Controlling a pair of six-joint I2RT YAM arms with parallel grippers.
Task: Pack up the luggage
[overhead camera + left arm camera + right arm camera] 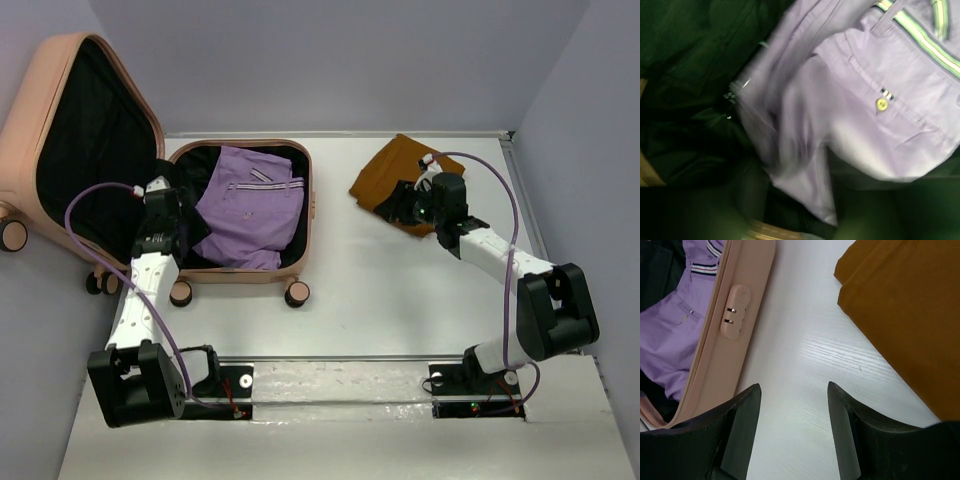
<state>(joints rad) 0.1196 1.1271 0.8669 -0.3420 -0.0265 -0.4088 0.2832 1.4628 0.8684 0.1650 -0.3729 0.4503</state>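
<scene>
The peach-pink luggage (311, 205) lies open at the left, its lid (25, 120) tipped back and showing black lining. A folded purple cloth (250, 205) lies in its base. My left gripper (168, 215) hangs over the base's left side. In the blurred left wrist view its dark fingers stand wide apart over the purple cloth (865, 100) and black lining (685, 100). A mustard-brown cloth (392, 165) lies on the table at the back right. My right gripper (402, 207) is at its near edge, open and empty over bare table (794, 385), with the cloth (905, 315) to its right.
The luggage's side wall with its lock (734, 311) shows to the left in the right wrist view, the purple cloth (665, 340) inside it. Caster wheels (297, 293) stick out at the luggage's near edge. White table (400, 290) lies between the luggage and the right arm.
</scene>
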